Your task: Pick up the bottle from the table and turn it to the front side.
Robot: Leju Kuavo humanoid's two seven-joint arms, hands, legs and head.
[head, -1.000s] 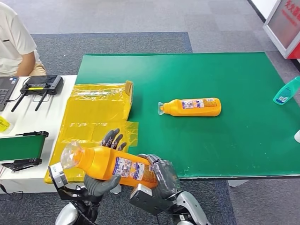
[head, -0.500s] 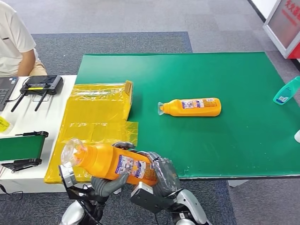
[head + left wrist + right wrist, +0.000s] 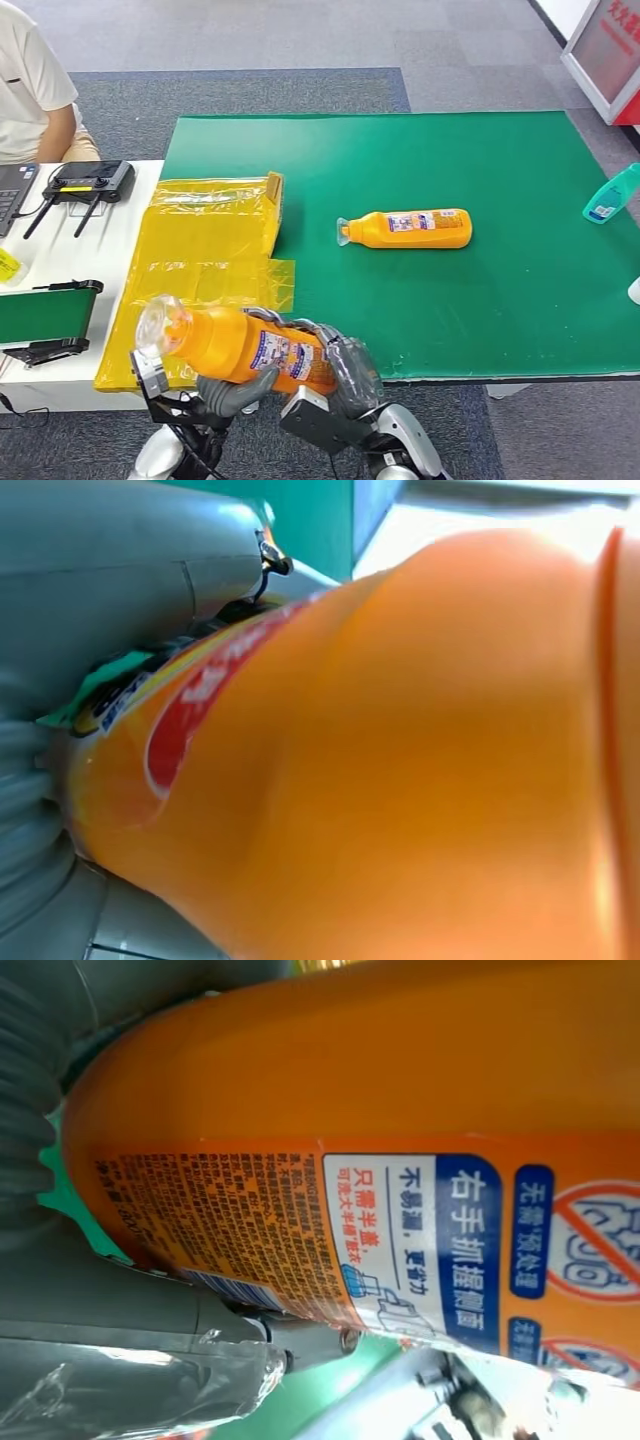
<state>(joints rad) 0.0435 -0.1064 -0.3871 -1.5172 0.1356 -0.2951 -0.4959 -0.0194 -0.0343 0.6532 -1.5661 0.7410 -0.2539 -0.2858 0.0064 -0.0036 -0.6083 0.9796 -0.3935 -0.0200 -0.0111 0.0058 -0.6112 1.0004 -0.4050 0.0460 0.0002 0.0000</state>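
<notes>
**Orange bottle held in both hands off the table's near-left corner**

At the far left, a person (image 3: 30, 90) in a white shirt is seated behind a white side table (image 3: 83, 250). On that table are seen a laptop corner (image 3: 11, 195), a black router (image 3: 87, 182) with antennas, and a green-topped stand (image 3: 49, 315) near its front edge. A yellow plastic bag (image 3: 200, 250) is spread across the join between the side table and the left edge of the green table (image 3: 468, 310).

The held bottle (image 3: 234, 350) is carried on its side in front of the near-left corner of the green table, clear of the surface, with its clear cap (image 3: 155, 322) pointed left and slightly raised. The left hand (image 3: 226, 393) is closed under the bottle's middle, the thumb wrapped up against the label; in the left wrist view the orange body (image 3: 392, 750) is pressed against the grey hand (image 3: 113, 570). The right hand (image 3: 349, 370) is clasped around the bottle's base end; in the right wrist view the printed back label (image 3: 407, 1245) is turned toward the camera, and the base is seated against the hand (image 3: 68, 1300).

A second orange bottle (image 3: 411, 229) is laid on its side near the table's middle, cap to the left. A teal bottle (image 3: 611, 195) is found at the right edge, and a small pale object (image 3: 635, 291), cut off by the frame, lies nearer along that edge.
</notes>
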